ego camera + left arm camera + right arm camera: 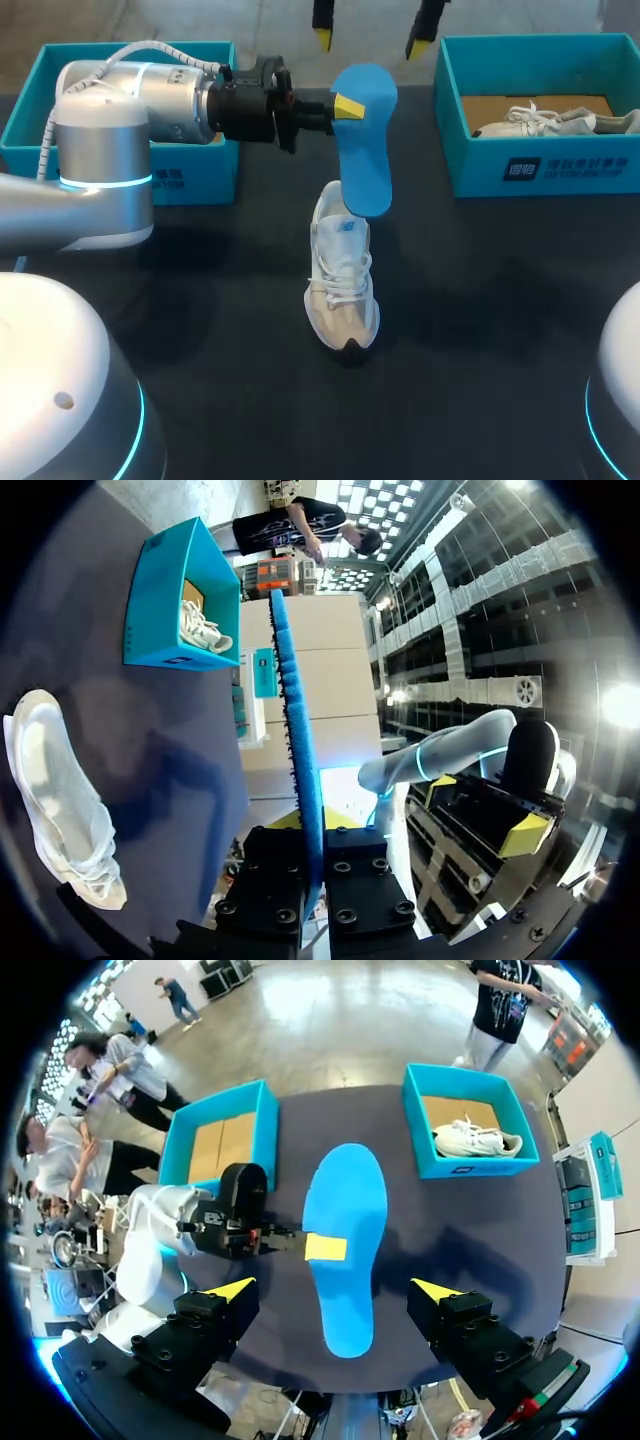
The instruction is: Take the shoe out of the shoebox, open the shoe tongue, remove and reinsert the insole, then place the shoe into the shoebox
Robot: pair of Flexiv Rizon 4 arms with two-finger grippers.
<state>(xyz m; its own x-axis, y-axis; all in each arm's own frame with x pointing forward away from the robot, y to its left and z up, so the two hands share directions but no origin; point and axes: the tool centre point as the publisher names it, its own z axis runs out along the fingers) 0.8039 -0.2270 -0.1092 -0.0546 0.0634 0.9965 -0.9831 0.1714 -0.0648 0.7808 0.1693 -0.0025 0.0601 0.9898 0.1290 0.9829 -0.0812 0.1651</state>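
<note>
The insole [365, 140] reads as matt blue foam, smooth on the face but kinda pebbly along its edge in the left wrist view. The shoe [342, 280] is white woven mesh with flat cloth laces and a beige, suede-looking toe. The left shoebox [190, 180] and right shoebox [560, 165] are matt teal cardboard, raw brown card inside. The bench [500, 300] is dark and matt with a faint soft sheen. The left arm [130, 100] is brushed silver metal with glossy white shells. The left gripper [340, 108] body is matt black with little screw heads, and its tips are flat yellow; rubber or plastic, can't tell.
</note>
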